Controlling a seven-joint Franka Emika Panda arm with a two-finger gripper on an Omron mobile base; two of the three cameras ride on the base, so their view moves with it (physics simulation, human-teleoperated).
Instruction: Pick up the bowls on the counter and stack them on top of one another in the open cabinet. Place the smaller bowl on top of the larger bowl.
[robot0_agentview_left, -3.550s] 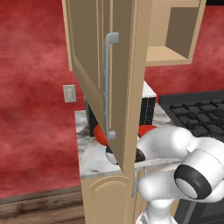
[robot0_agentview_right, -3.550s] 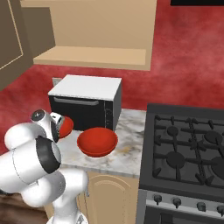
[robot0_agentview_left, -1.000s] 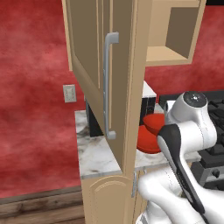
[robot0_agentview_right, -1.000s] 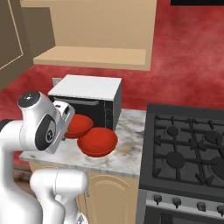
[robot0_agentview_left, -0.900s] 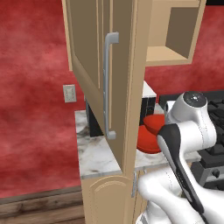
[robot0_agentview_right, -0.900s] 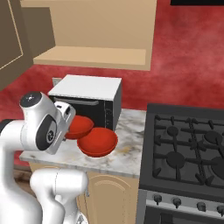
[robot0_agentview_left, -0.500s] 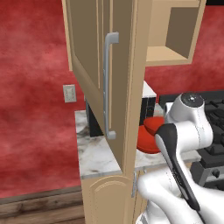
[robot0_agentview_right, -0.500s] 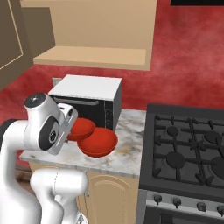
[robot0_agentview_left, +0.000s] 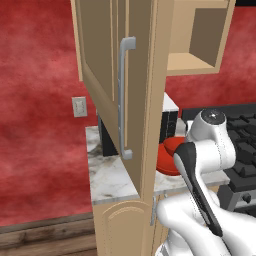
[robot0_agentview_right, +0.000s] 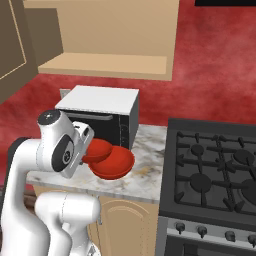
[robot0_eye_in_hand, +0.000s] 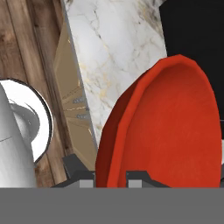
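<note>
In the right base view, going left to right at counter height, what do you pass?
White robot arm → smaller red bowl held at the gripper → larger red bowl on the marble counter → black stovetop. The toaster oven sits behind the bowls, so it is left out of the order.

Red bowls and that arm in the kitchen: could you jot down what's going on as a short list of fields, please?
held item: smaller bowl, gripped at its rim, lifted off the counter, tilted
gripper: jaws shut on the bowl's rim
larger bowl: resting on the counter, in front of the black microwave
open cabinet: its shelf above the microwave has no bowl on it
door: swung open, grey bar handle facing out
stove: right of the counter
stacking: not yet done
</note>
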